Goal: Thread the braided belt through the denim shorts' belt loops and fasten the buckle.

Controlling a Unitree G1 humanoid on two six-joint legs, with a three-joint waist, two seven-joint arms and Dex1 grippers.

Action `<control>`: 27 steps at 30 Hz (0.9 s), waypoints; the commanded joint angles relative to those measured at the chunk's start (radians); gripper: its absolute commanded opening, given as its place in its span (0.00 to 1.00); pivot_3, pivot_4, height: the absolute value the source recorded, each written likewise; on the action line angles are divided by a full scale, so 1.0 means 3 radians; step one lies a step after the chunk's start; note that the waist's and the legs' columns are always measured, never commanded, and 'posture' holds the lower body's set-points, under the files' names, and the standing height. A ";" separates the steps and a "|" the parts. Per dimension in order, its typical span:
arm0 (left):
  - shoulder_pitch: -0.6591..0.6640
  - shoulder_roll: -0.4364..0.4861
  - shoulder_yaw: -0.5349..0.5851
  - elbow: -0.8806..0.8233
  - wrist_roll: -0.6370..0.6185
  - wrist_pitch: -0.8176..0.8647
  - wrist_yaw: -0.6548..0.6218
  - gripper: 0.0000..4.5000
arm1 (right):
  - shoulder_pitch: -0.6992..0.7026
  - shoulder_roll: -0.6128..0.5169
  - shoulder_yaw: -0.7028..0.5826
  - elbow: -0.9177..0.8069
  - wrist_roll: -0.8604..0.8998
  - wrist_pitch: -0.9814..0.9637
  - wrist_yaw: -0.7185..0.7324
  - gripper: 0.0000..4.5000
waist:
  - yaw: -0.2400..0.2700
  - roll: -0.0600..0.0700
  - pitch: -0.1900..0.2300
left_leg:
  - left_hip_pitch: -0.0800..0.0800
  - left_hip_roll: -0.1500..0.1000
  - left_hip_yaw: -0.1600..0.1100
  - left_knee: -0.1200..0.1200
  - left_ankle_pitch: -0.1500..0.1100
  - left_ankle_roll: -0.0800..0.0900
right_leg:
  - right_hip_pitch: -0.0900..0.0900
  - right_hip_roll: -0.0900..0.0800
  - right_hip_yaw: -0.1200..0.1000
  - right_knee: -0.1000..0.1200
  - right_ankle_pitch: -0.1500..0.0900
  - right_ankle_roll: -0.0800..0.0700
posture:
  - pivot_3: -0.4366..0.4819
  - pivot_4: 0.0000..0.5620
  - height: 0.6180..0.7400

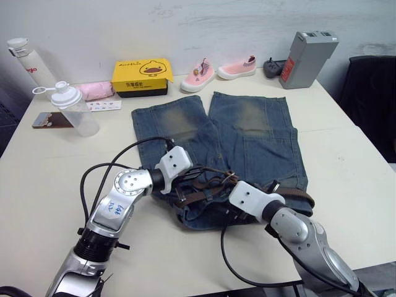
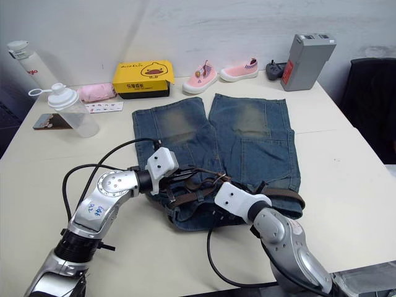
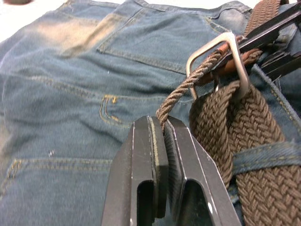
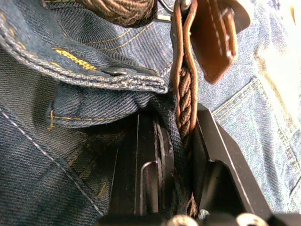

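Your left gripper (image 3: pixel 162 141) pinches the belt (image 3: pixel 225 122) tip past the buckle (image 3: pixel 221 52) (over the shorts (image 1: pixel 247 136)), while your right gripper (image 4: pixel 181 141) clamps belt and denim.

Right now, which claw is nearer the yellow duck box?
Left. The left claw works at the shorts' waistband below the yellow duck box; the right claw sits lower and further right.

Bare table (image 1: pixel 55 185) around shorts (image 1: pixel 247 142)
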 commanded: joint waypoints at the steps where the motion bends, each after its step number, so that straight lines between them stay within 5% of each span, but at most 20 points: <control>1: -0.0066 0.0002 -0.0034 -0.0076 0.0038 -0.0117 -0.0050 0.02 | -0.0021 0.0032 -0.0003 -0.0080 -0.0066 -0.0072 0.0015 0.03 | 0.0000 0.0000 0.0000 | 0.0000 0.0000 0.0000 0.0000 0.0000 0.0000 | 0.0000 0.0000 0.0000 0.0000 0.0000 0.0000 | 0.48 0.27 1.00; 17: -0.0318 -0.0589 -0.0641 0.0413 0.0179 -0.0349 -0.0266 0.02 | 0.0209 0.0036 -0.0111 -0.0202 0.0174 0.0267 0.0356 0.03 | 0.0006 0.0006 -0.0005 | 0.0000 -0.0001 0.0002 0.0001 0.0001 0.0003 | 0.0002 0.0001 0.0000 0.0002 0.0000 0.0000 | 0.48 0.27 1.00; 24: -0.0294 -0.0580 -0.0678 0.0564 0.0221 -0.0403 -0.0359 0.02 | 0.0385 0.0073 -0.0870 -0.0768 0.0778 0.0879 0.0862 0.65 | 0.0010 0.0007 -0.0005 | -0.0002 -0.0001 0.0000 0.0003 0.0001 0.0004 | 0.0003 0.0000 -0.0001 0.0001 0.0000 0.0000 | 0.48 0.27 1.00; 27: -0.0277 -0.0587 -0.0679 0.0557 0.0226 -0.0409 -0.0371 0.02 | 0.0380 0.0040 -0.1388 -0.1012 0.1240 0.1126 0.1297 0.65 | 0.0012 0.0006 -0.0005 | -0.0002 -0.0001 -0.0002 0.0004 0.0000 0.0006 | 0.0004 0.0000 -0.0002 0.0000 0.0000 0.0000 | 0.48 0.27 1.00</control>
